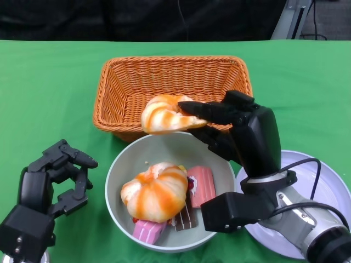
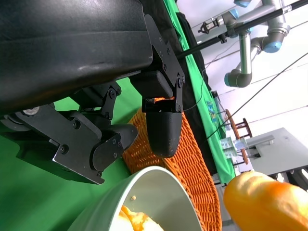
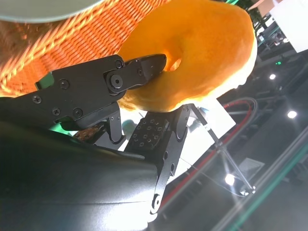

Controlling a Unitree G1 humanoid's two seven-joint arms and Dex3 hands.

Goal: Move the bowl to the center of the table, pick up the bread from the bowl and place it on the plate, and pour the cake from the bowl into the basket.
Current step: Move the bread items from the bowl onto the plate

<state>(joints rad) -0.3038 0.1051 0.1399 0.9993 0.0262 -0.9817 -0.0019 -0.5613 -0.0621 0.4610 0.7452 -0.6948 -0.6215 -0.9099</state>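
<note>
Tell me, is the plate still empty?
Empty as far as visible: the plate shows bare white, partly hidden by the right hand, which holds the bread above the bowl.

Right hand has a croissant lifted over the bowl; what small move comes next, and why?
Probably carry it sideways to the plate: the right hand pinches a bread above the bowl, and the plate sits bare beside it.

A green cloth [image 1: 49, 82] is covering the counter, running smooth to its far edge, where a dark backdrop [image 1: 137, 19] is hanging behind it. A grey metal post [image 1: 288, 19] is leaning at the far right corner. In the left wrist view, a grey jointed robot arm with blue caps [image 2: 250, 48] is standing beyond the counter, and thin dark cables [image 2: 269, 82] are trailing across the pale background nearby.
</note>
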